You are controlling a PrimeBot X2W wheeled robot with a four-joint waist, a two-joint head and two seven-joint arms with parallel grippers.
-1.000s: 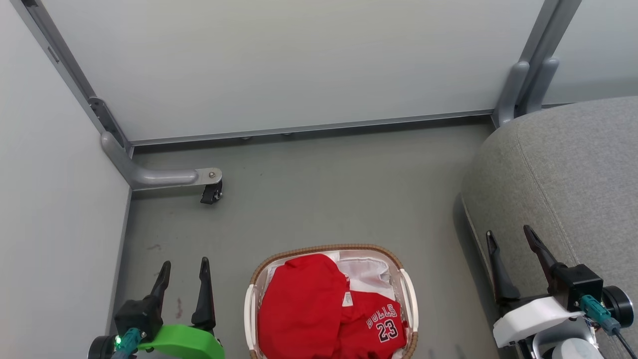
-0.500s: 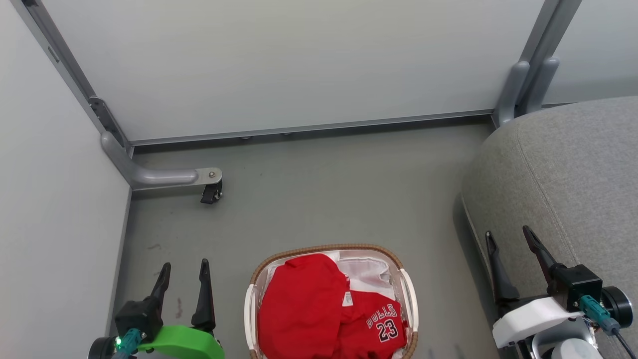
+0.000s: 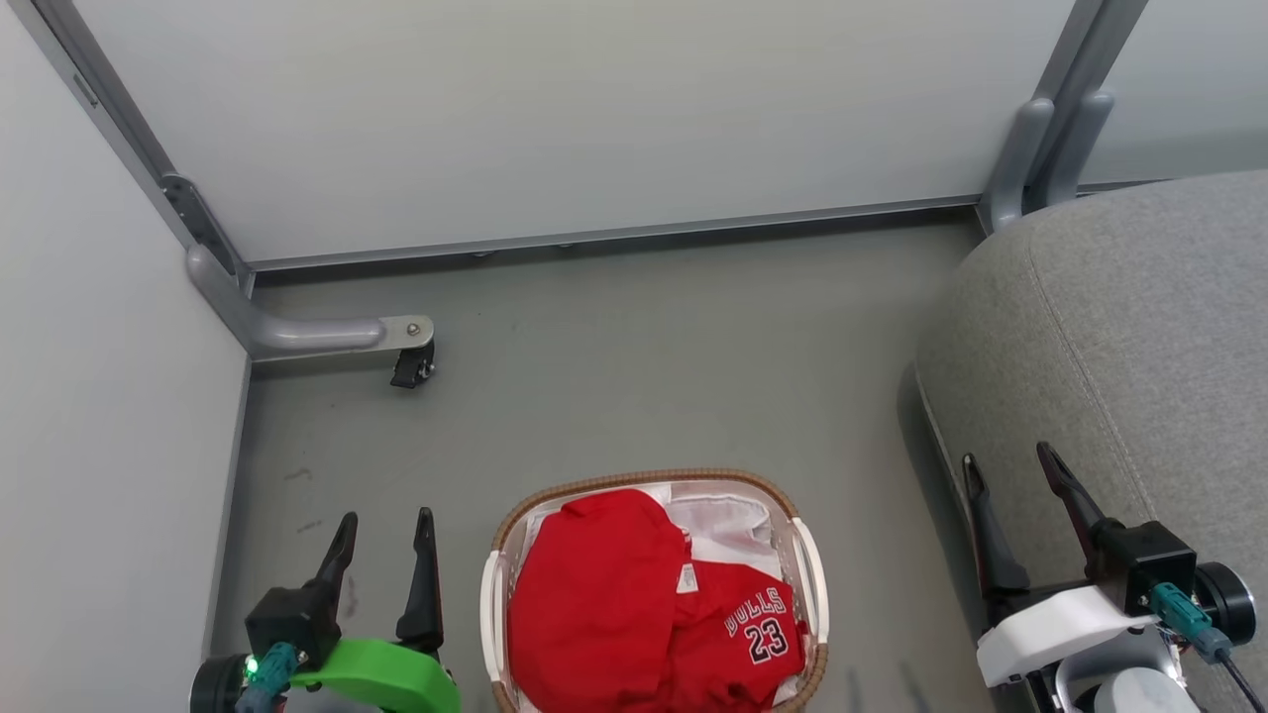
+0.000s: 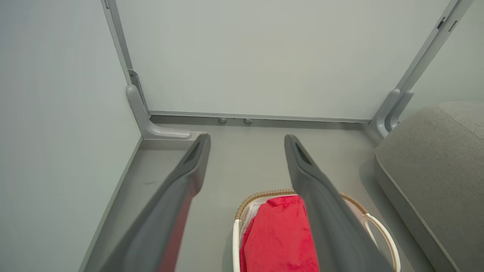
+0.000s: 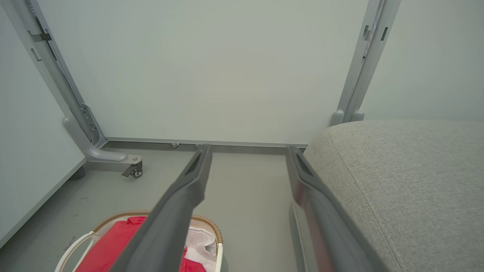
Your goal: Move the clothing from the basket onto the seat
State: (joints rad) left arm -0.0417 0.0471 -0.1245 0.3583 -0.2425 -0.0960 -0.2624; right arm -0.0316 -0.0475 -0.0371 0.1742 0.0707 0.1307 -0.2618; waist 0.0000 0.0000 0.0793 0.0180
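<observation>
Grey floor (image 3: 644, 376) is walled in by pale partition panels (image 3: 594, 119) on grey metal legs, one with a small caster (image 3: 411, 366). Red clothing (image 3: 614, 614) lies heaped in the basket (image 3: 644, 478) on the floor, and the grey seat (image 3: 1139, 327) stands to its right. The left gripper (image 3: 386, 515) and the right gripper (image 3: 1006, 454) have their fingers spread and grasp nothing.

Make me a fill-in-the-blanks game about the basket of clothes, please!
The clothing in the basket is coloured ____. The number printed on the jersey is ____. The grey seat is on the robot's ____ side. The left tool and the right tool both stand ____.
Missing words: red, 23, right, open.
</observation>
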